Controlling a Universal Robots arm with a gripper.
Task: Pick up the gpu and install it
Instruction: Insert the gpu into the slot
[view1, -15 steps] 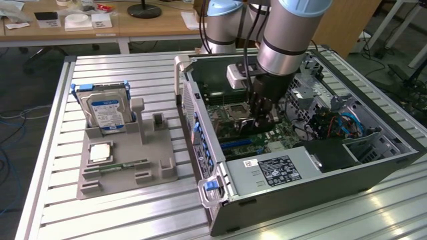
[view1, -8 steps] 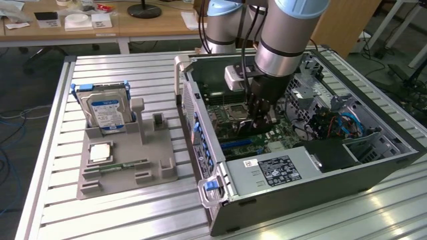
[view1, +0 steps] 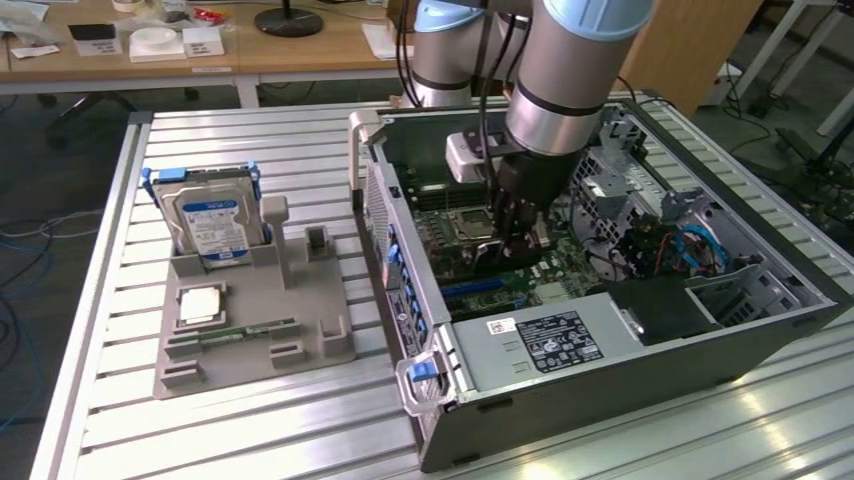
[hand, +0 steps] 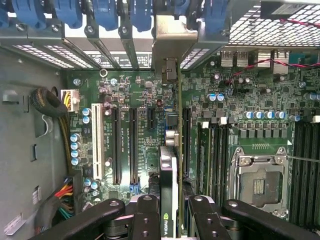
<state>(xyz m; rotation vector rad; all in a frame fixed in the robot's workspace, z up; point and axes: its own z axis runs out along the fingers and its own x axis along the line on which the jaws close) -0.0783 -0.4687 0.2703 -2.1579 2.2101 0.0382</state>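
Gpu (hand: 168, 175), thin flat black card with pale metal bracket, edge-down over green motherboard (hand: 135, 100), tight between black gripper (hand: 172, 212) fingers (hand: 146, 220).

- The thin, flat gpu card (hand: 168, 185) is black, with a small green logo on its edge; its metal bracket (hand: 172, 37) is pale grey.
- The flat printed motherboard (hand: 140, 95) is dark green. Its long slots are black, and one slot (hand: 96, 142) is white.
- The plastic clips (hand: 105, 12) are blue.
- The jointed metal gripper (hand: 174, 220) is black.
- The box-shaped computer case (view1: 601, 400) is dark grey.
- The rectangular hard drive (view1: 214, 225) is silver, with a blue and white label.
- The moulded plastic holder (view1: 300, 300) is plain grey.
- The slatted metal table (view1: 267, 430) is silver-grey, with a pattern of parallel lines.
- The round robot arm (view1: 567, 60) is silver with light blue caps.
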